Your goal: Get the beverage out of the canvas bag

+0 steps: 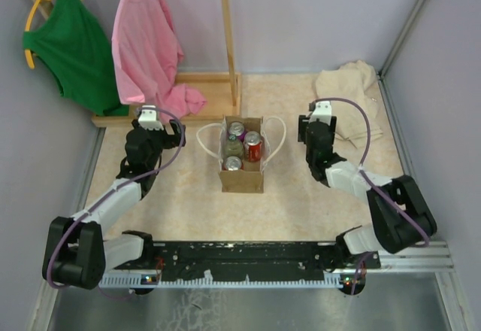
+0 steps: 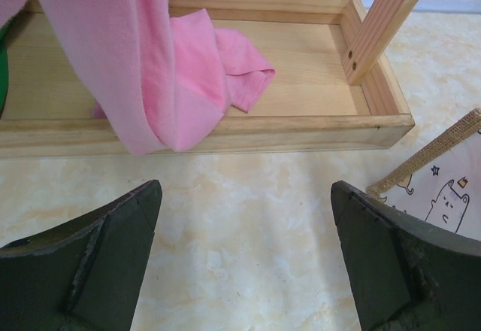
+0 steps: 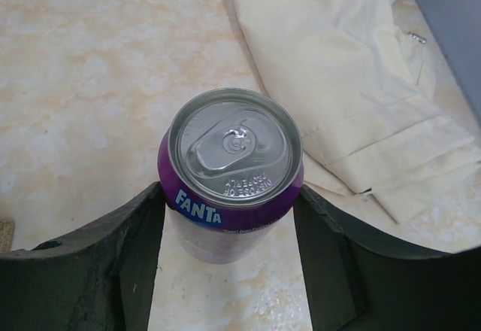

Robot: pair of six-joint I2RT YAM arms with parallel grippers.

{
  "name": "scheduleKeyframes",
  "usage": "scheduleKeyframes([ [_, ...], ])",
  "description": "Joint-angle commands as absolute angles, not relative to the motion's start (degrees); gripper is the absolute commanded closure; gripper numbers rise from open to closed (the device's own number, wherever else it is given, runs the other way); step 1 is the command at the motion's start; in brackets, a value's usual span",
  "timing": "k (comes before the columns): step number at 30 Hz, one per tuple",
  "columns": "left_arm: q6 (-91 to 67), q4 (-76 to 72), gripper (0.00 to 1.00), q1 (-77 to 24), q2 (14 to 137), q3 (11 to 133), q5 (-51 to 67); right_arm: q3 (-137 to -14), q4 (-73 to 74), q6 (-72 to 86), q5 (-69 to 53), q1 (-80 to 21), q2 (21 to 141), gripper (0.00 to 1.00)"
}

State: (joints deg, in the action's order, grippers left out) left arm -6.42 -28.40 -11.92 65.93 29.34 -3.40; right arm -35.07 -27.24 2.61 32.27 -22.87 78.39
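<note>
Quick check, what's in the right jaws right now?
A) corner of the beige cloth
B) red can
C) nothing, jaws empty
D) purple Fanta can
D: the right wrist view shows the right jaws closed on either side of the purple Fanta can, which is upright with its lid facing the camera. The beige cloth lies beside it, untouched.
</note>
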Motion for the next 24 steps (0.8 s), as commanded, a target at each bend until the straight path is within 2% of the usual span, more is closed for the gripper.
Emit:
scheduleKeyframes([
  [1, -6.1, -30.3, 0.00, -12.3, 66.3, 30.3, -3.0, -41.1, -37.9, 3.2, 30.6, -20.9, 82.5, 1.00],
  [16, -5.6, -30.1, 0.00, -12.3, 67.0, 30.7, -3.0, -47.1, -34.5, 3.0, 28.7, -19.2, 92.2, 0.99],
  [22, -5.6, -30.0, 0.00, -12.3, 66.6, 30.3, -3.3, -47.2, -30.1, 4.3, 29.1, -19.2, 92.6, 0.81],
  [24, -5.5, -30.1, 0.00, -12.3, 66.6, 30.5, -3.2, -47.2, -28.2, 5.0, 29.0, -19.2, 92.5, 0.69],
])
